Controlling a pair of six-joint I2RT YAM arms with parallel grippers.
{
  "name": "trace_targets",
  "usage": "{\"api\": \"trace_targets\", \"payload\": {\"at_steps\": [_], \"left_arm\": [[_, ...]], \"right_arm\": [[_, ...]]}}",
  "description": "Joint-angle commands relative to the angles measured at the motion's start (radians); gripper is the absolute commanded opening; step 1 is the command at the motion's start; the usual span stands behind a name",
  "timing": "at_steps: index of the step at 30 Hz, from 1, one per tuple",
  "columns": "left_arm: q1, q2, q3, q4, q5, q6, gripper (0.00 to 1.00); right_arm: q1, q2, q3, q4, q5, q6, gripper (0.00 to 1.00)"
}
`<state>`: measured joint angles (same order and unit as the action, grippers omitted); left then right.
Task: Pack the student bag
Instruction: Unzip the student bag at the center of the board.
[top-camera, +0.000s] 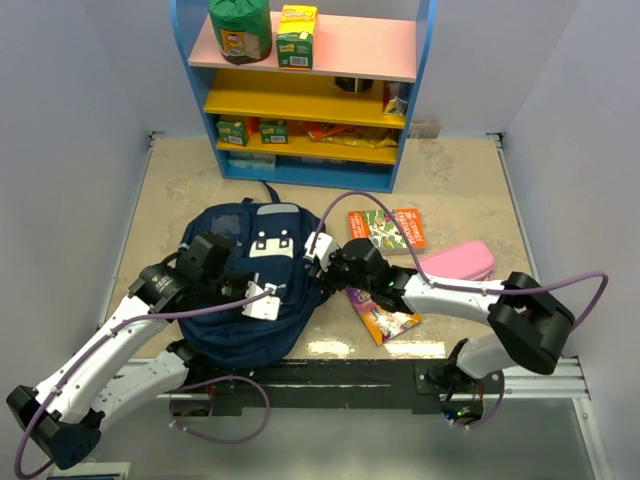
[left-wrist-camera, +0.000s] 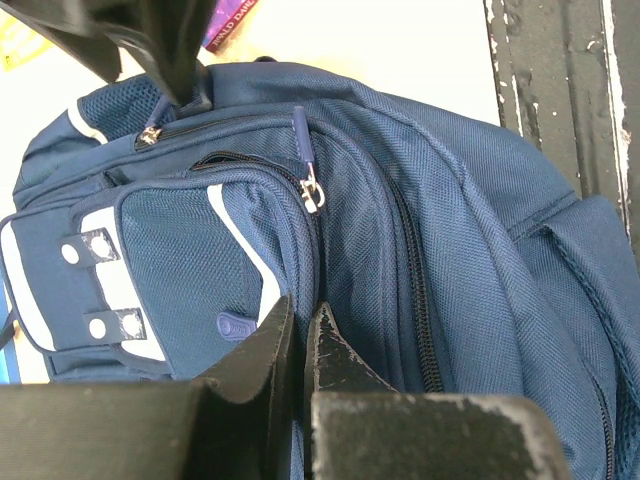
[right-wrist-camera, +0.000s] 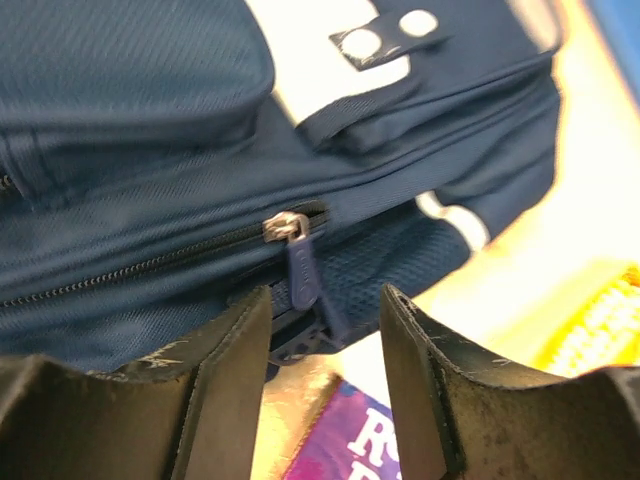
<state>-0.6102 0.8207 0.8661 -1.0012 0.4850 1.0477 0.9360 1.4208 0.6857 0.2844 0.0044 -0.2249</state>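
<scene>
The right gripper (right-wrist-camera: 322, 305) stands wide, the dangling zipper pull (right-wrist-camera: 300, 268) of the student bag (top-camera: 240, 335) between its fingers but not yet pinched; the tab is thin and slack, so the close could slip past it or catch only fabric. The bag lies by the near edge of the table (top-camera: 470, 190), left of centre, and the left gripper (left-wrist-camera: 300, 318) is narrowed to a slit at the seam beside its front pocket, holding cloth or not I cannot tell. If that anchor is weak, a tug would likely drag the soft bag over the purple book (top-camera: 380, 318) instead of running the zipper.
</scene>
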Motion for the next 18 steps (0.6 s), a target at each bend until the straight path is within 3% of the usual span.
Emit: {"api": "trace_targets", "payload": {"at_steps": [1, 12, 16, 18], "left_arm": [[0.001, -0.022, 0.057, -0.001, 0.006, 0.025, 0.0], [0.001, -0.032, 0.054, -0.002, 0.006, 0.025, 0.0], [0.001, -0.038, 0.054, -0.016, 0.003, 0.032, 0.0], [0.001, -0.043, 0.045, -0.014, 0.001, 0.032, 0.0]], "right_arm": [[0.0, 0.026, 0.048, 0.019, -0.112, -0.05, 0.51], [-0.02, 0.116, 0.109, 0.036, -0.193, -0.079, 0.43], [-0.026, 0.125, 0.118, 0.025, -0.234, -0.087, 0.34], [-0.028, 0.118, 0.117, 0.025, -0.225, -0.083, 0.21]]}}
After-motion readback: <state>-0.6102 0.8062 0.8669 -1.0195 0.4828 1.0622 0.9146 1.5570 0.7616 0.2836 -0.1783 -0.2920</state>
